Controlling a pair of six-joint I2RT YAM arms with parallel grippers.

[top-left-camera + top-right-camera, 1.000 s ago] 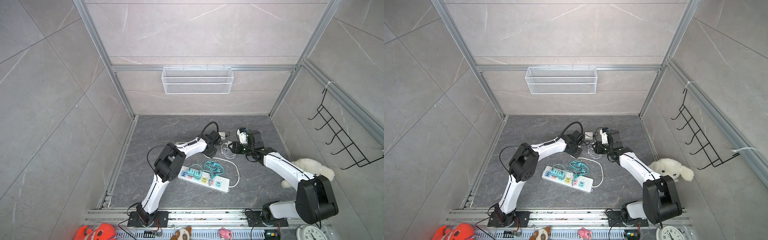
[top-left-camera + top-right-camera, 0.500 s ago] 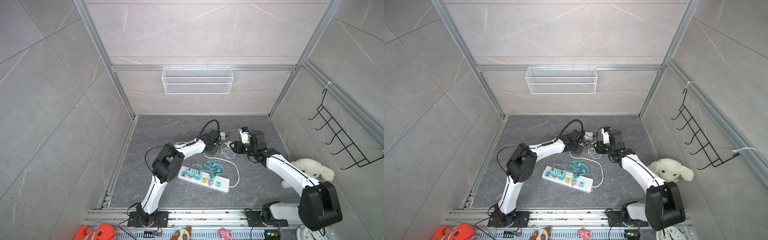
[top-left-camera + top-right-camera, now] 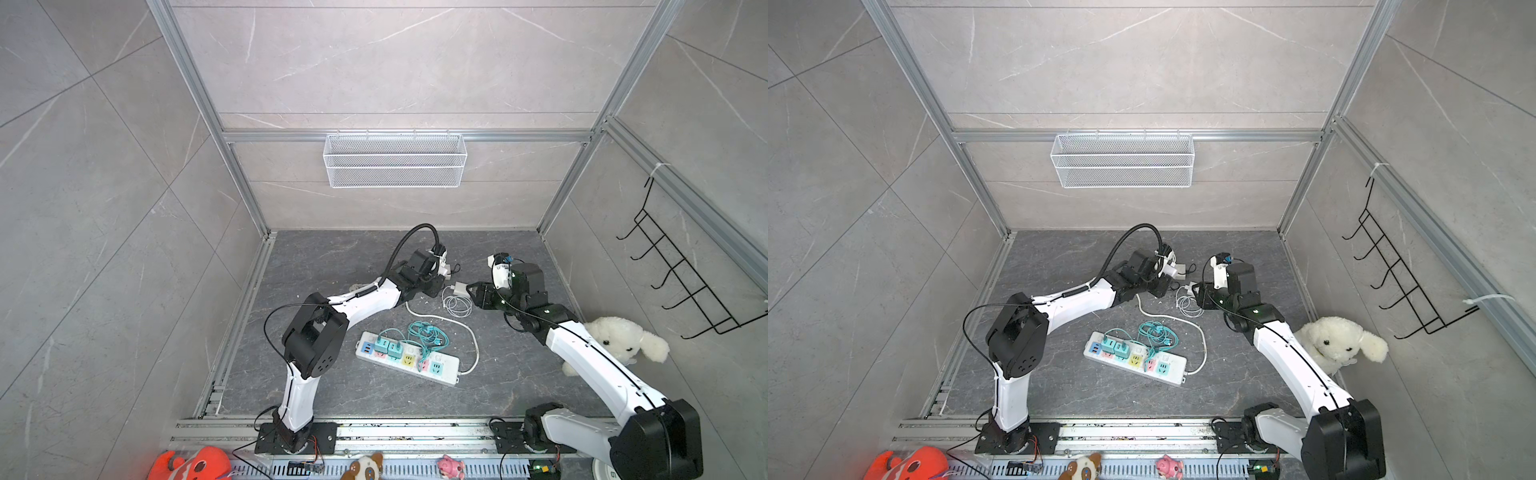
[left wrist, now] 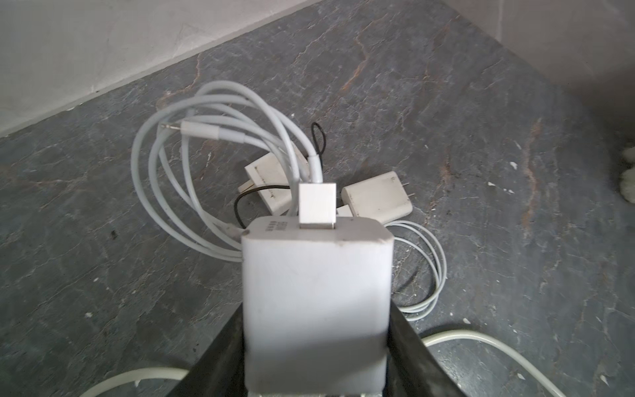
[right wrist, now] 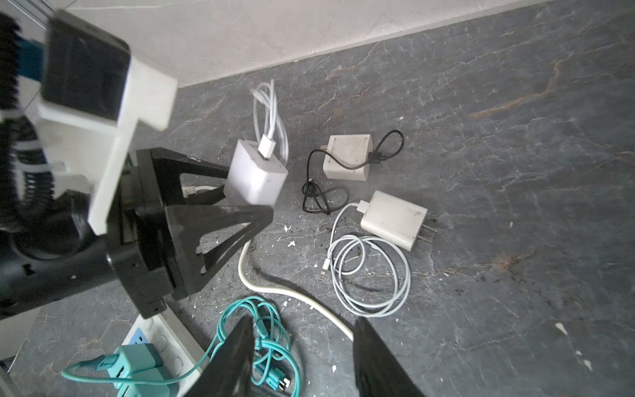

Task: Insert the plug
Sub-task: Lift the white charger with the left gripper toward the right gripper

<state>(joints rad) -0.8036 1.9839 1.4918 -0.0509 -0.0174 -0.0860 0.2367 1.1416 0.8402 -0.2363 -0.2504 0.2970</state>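
My left gripper [image 4: 316,347] is shut on the plug [image 4: 316,275], a white cube charger, with its black fingers [image 5: 206,172] pressing on two opposite sides. A white USB connector [image 4: 316,205] sits in the plug's free face, and its white cable [image 4: 206,137] hangs coiled in the air. The plug [image 5: 256,177] hangs well above the dark floor. The white power strip [image 3: 409,363] lies nearer the front, with teal adapters [image 5: 141,364] in some sockets. My right gripper [image 5: 304,330] is open and empty, close beside the left gripper [image 3: 436,287] in both top views.
A white charger with a black cable [image 5: 347,156] lies on the floor beyond the plug. Beside it is a flat white charger [image 5: 395,220] with a coiled white cable [image 5: 371,271]. A teal cable bundle [image 5: 261,330] and the strip's white cord [image 5: 292,292] lie under my right gripper. A plush dog [image 3: 619,345] sits right.
Both arms' elbows have swung slightly outward. The two grippers have risen, the left one more, and the left keeps its hold on the plug.
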